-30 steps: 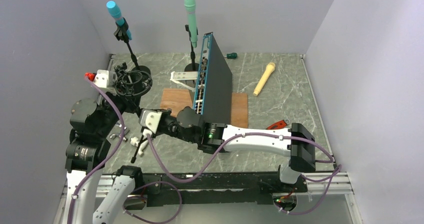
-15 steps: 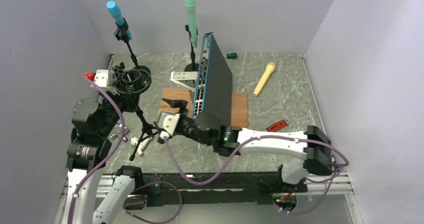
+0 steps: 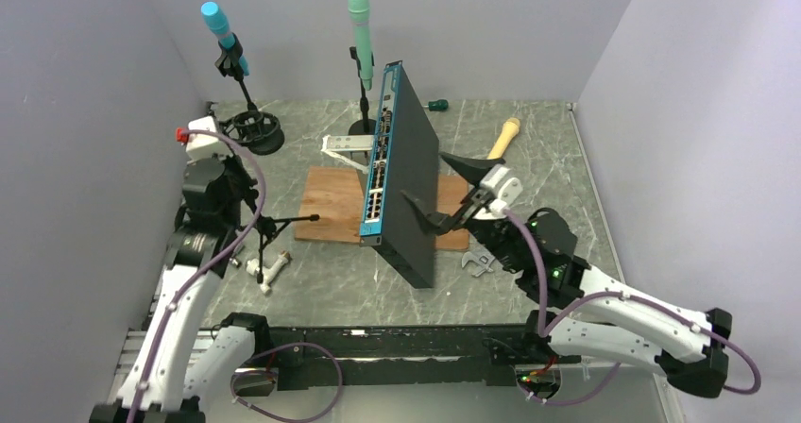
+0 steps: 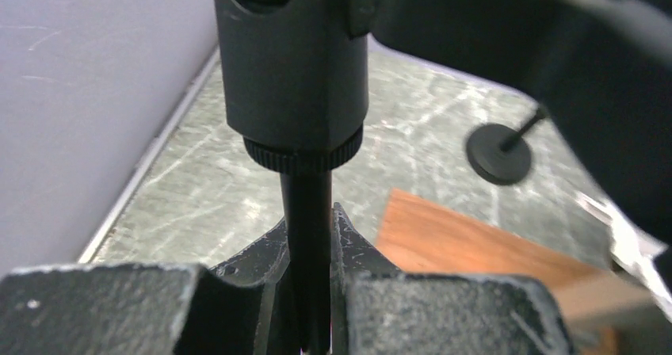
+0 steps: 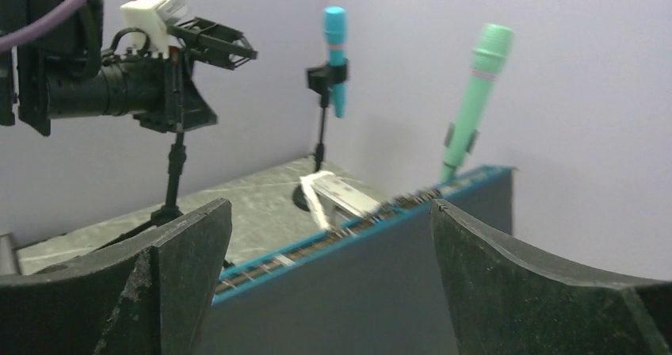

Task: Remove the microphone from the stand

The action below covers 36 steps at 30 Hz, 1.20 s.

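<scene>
Right of the switch (image 3: 406, 196), the R gripper (image 3: 425, 177) is now seen w/ jaws spread wide and nothing between them. A sec ago it was closed at the black stand (image 3: 288, 219) on the switch's left side.

That stand has been left to the L gripper (image 4: 307, 260), which is clamped on its thin pole, left of the switch. Whether the legs touch the table cannot be told. No mic can be made out on it.

- **Yellow mic** (image 3: 501, 144): lies loose on the table (image 3: 548, 206), right of the switch's far end, unmoved.
- **Blue mic** (image 3: 223, 32): far left of the switch, still clipped upright.
- **Green mic** (image 3: 360, 26): just behind the switch's far end, still clipped upright.

Judged: the handover is done and the R arm is freed for a grab. Two mics are left to be pulled, the green prob. the nearer.
</scene>
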### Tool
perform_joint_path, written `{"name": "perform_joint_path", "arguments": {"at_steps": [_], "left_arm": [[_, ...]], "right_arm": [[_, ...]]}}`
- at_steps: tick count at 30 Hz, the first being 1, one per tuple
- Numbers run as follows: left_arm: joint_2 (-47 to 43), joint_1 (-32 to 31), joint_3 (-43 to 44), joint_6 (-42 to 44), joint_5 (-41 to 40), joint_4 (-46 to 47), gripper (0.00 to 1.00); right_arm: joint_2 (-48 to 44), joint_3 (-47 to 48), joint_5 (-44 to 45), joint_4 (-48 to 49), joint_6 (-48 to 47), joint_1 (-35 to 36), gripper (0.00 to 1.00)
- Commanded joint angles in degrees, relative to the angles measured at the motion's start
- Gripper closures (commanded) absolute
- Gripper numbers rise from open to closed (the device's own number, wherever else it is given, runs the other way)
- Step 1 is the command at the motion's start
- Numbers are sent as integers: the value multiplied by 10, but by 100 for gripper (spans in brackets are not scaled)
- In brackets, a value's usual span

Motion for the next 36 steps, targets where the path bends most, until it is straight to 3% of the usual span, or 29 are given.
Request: {"name": "perform_joint_path", "arguments": {"at_steps": [1,4,10,17,18,20,21,23,26,31,36], "left_arm": [[65,6,-43,69,-138,274,100],[138,42,-72,91,-166,413,100],[279,133,-90,97,-81,612,100],[410,169,-37,117,-25,664,98],[418,172,-35,110,-21,662,92],[428,176,-47,99,-18,672,65],[428,176,-55,96,-21,680,47],[424,176,-72,86,-22,685,32],[406,176,-88,76,-24,661,18],[350,176,-101,39,-53,555,8],[337,176,-12,-77,-108,245,2]], "right_arm": [[-59,-50,17,-28,60,-52,3],[-96,-77,33,-33,61,-57,3],[-143,-112,52,-26,51,-57,2],[-146,-123,53,-14,46,-57,1],[-143,-124,52,-14,47,-57,1],[-140,-125,48,-10,49,-57,1],[-139,-126,46,-8,49,-58,1],[-135,-127,44,-6,50,-58,1],[-134,-131,39,-1,53,-58,1],[-136,-136,32,6,57,-58,1],[-143,-139,28,9,60,-57,1]]}}
